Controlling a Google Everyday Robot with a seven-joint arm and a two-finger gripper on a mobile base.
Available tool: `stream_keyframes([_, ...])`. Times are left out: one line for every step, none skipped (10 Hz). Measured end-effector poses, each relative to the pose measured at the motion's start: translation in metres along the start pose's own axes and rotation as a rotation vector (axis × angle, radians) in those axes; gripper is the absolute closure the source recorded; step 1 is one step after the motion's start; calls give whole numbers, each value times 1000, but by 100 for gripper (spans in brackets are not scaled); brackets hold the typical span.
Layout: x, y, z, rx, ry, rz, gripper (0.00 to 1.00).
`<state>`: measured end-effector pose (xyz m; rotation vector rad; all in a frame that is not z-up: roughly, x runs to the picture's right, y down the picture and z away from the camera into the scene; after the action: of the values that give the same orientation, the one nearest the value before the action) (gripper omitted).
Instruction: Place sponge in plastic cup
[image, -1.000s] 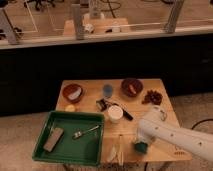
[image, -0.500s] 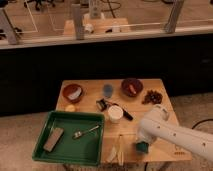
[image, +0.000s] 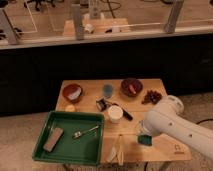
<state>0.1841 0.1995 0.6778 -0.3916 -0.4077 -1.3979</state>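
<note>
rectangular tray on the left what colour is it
dark green tray, camera view; gripper at small teal-green sponge, front right

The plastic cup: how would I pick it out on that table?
On the wooden table, look at the back, between the brown bowl and the dark bowl: the plastic cup stands there, far from the gripper at the front right. It is blue-grey and narrower than the white cup before it.

Smooth white tubular arm (image: 176, 128), end effector (image: 142, 135) above the table (image: 167, 151) front.
</note>
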Motion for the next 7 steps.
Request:
stream_keyframes([14, -13, -16, -2, 27, -30, 84])
stream_keyframes([34, -30, -28, 0, 47, -59, 84])
stream_keyframes([55, -46, -34, 0, 56, -84, 84])
stream_keyframes([80, -64, -33, 2, 60, -108, 84])
stream_keyframes([102, -81, -29, 12, 63, -129, 84])
stream_keyframes([126, -95, -25, 22, 61, -145, 84])
stream_keyframes([150, -109, -20, 35, 58, -158, 84])
